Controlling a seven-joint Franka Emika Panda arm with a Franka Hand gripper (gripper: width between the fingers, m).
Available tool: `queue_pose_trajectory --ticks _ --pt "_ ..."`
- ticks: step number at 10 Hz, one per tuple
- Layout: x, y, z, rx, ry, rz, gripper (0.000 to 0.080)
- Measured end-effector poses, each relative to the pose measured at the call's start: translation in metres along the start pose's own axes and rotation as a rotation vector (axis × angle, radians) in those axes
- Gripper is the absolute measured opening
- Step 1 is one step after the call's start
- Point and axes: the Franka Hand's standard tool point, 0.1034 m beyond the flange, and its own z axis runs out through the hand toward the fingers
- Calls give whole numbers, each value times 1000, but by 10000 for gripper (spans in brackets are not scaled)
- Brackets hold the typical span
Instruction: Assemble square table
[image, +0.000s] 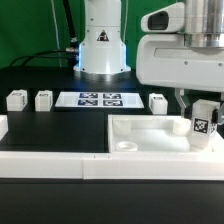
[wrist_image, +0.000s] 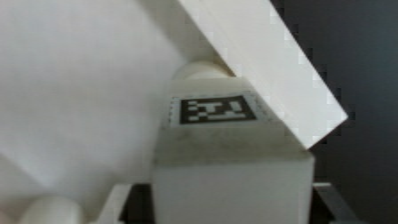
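Note:
The white square tabletop (image: 150, 135) lies on the black table at the exterior view's right, rim up, with a round socket (image: 125, 145) at its near left corner. My gripper (image: 203, 112) is shut on a white tag-marked leg (image: 204, 123) and holds it upright over the tabletop's near right corner. In the wrist view the leg (wrist_image: 222, 160) fills the space between my fingers, its tag facing the camera, its tip at a round socket (wrist_image: 201, 72) beside the tabletop's rim (wrist_image: 267, 70). Three other legs (image: 16, 100) (image: 43, 99) (image: 158, 102) stand on the table behind.
The marker board (image: 100, 99) lies flat between the loose legs. A long low white border wall (image: 50, 165) runs along the front edge of the table. The arm's white base (image: 101, 45) stands at the back.

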Motion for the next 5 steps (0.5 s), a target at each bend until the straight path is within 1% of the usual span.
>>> queue_pose_trajectory --ticks 1,2,5 --pt "1 -1 0 -40 -18 194 291" --pt "5 2 2 -38 -47 357 291" --pt "3 3 3 -44 -46 512 291"
